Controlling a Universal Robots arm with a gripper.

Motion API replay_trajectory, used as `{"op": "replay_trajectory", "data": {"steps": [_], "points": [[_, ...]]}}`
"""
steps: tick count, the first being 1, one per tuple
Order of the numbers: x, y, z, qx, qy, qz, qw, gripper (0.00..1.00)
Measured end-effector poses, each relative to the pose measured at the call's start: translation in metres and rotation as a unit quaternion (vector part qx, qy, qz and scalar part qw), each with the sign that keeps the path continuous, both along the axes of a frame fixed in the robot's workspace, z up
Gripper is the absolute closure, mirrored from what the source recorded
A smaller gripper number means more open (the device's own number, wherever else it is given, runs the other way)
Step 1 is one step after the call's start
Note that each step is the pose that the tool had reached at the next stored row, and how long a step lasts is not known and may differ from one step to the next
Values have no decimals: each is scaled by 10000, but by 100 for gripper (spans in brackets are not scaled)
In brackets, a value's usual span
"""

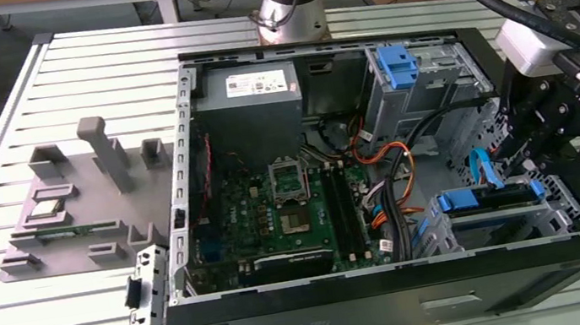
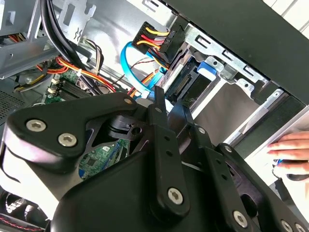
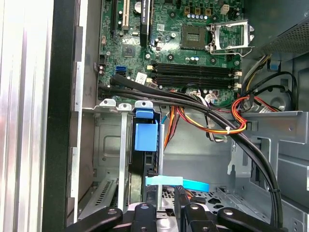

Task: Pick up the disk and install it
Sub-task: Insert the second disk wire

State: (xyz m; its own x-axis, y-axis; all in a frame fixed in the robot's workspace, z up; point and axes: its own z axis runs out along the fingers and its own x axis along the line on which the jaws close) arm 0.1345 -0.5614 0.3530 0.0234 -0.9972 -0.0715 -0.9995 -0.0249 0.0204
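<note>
I have the black gripper (image 1: pixel 538 146) down inside the open black computer case (image 1: pixel 401 300), at the exterior view's right, right over the grey metal drive cage (image 1: pixel 553 215) in the lower right of that frame. The disk (image 1: pixel 485 196), a flat drive with blue plastic side rails, sits in that cage already, edge up, its blue tab (image 3: pixel 146 137) showing at centre in the first wrist view. From what I can see it looks seated, though I cannot be sure it is fully home. In the second wrist view the gripper's fingers (image 2: pixel 158 121) stand close together with nothing between them, just short of the disk's end. A person's hand (image 2: pixel 292 151) rests at the right edge there.
</note>
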Motion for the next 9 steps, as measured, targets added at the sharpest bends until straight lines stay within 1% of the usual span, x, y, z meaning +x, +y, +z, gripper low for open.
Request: {"op": "replay_trajectory", "data": {"steps": [4,9], "points": [[6,0,2,-1,0,1,10000,71],[71,1,0,-1,0,0,10000,71]]}}
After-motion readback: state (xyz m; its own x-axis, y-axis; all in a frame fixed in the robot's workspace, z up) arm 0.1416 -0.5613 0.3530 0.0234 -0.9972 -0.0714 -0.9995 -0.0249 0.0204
